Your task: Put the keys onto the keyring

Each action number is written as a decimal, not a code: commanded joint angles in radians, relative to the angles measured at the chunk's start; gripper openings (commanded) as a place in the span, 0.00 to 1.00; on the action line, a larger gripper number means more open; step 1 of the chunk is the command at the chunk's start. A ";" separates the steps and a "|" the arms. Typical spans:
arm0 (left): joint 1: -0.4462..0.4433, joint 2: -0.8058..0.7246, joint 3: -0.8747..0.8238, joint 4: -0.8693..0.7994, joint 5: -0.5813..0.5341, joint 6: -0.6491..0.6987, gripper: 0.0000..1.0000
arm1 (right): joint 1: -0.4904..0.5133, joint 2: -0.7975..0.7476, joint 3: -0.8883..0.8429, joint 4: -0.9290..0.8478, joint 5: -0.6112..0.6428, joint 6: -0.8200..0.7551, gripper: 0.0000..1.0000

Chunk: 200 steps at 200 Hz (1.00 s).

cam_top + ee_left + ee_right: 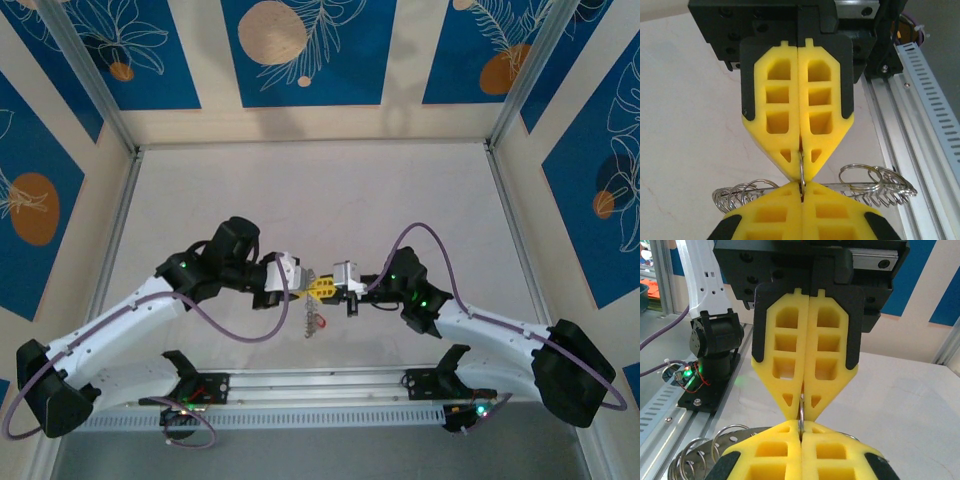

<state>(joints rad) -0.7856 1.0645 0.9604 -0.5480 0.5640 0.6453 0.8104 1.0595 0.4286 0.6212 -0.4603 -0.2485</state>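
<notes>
Pinching the keyring (880, 187), left gripper (801, 191) and right gripper (801, 432) clamped on it (tips meeting)

Your surroundings: a pale table (320, 200) boxed in by patterned walls (300, 122).
You had blue panels (340, 60) with orange discs and white leaf outlines behind and at both sides. Metal posts (90, 75) rose from the far corners, and a slotted grey duct (300, 420) ran beside a metal rail (320, 388) along the near edge.

Bright, even light, faint soft shadows on the table (320, 200); the 2 wrist views blur up close.
</notes>
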 commanded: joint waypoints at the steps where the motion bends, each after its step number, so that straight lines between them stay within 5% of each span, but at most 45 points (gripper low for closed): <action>1: -0.001 -0.012 0.058 0.075 0.119 -0.035 0.00 | 0.009 0.011 0.047 0.063 -0.019 -0.018 0.00; 15: -0.001 -0.028 0.054 0.098 0.124 -0.035 0.00 | 0.009 0.007 0.044 0.068 -0.013 -0.015 0.00; 45: 0.000 -0.051 0.037 0.091 0.088 0.007 0.00 | 0.010 -0.044 -0.003 0.043 0.065 -0.060 0.25; 78: 0.001 -0.081 -0.023 0.111 0.115 0.129 0.00 | 0.018 -0.152 0.006 -0.143 0.062 -0.099 0.33; 200: 0.000 -0.141 -0.141 0.234 0.169 0.315 0.00 | 0.079 -0.196 0.000 -0.174 0.106 -0.163 0.33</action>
<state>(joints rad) -0.7811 0.9493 0.8307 -0.3798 0.6849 0.9073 0.8715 0.8677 0.4335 0.4496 -0.3702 -0.3798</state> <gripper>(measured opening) 0.038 0.335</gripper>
